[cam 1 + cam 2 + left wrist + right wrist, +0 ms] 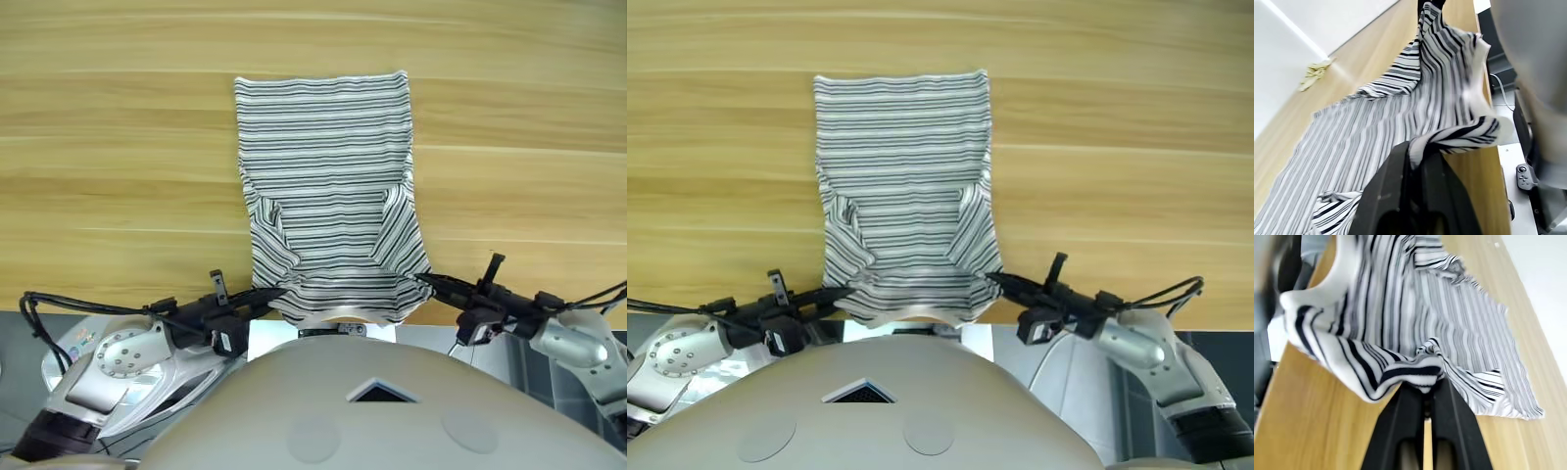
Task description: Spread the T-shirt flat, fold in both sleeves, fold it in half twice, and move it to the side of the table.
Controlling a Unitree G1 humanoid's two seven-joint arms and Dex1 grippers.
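Two pinches at the near edge: left end effector (277, 292) clamped closed on the near left corner of the striped T-shirt (328, 166), right end effector (423, 278) clamped likewise on the near right corner. T-shirt flat on wooden bench (108, 147), sleeves (271, 235) folded inward, collar end overhanging the bench's near edge.
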